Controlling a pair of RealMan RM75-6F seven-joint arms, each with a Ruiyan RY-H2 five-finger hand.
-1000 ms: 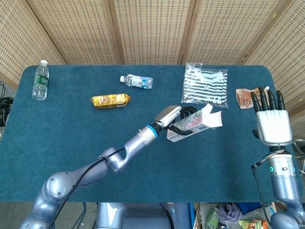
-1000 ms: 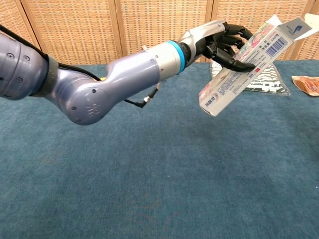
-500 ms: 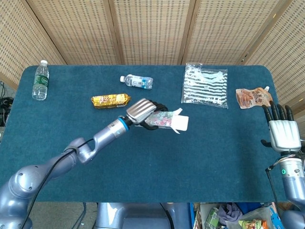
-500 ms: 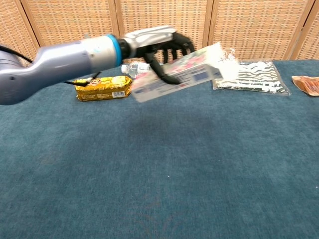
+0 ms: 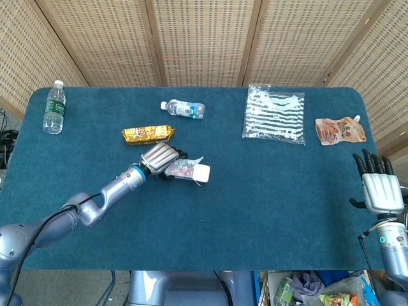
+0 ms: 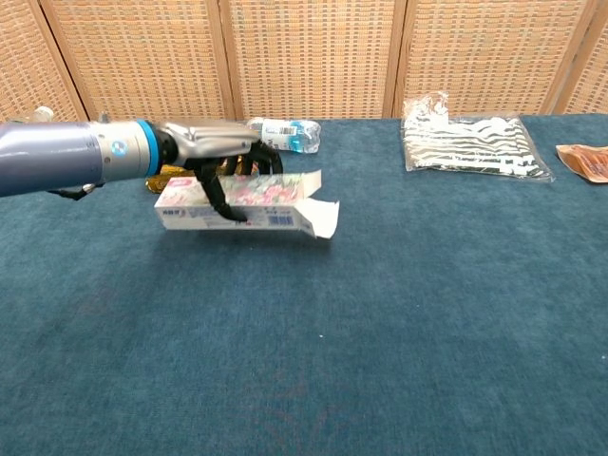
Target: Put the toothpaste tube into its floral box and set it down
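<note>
My left hand [image 5: 159, 159] [image 6: 220, 163] grips the floral box [image 5: 189, 170] [image 6: 245, 202] from above, its dark fingers wrapped around the middle. The box lies level just above or on the blue table [image 5: 268, 191], left of centre, with its end flaps open toward the right. No toothpaste tube shows outside the box, and its inside is hidden. My right hand [image 5: 379, 185] stands at the table's right edge with fingers pointing forward and apart, holding nothing; the chest view does not show it.
A gold snack pack [image 5: 148, 134] lies just behind the left hand. A small water bottle [image 5: 183, 109] lies on its side further back, and another bottle [image 5: 54, 107] lies at the far left. A striped bag [image 5: 275, 115] and a brown pouch [image 5: 340, 131] sit at the back right.
My left hand carried the box from the table's middle to the left and lowered it, turning it from tilted to level. My right hand dropped lower at the right edge.
</note>
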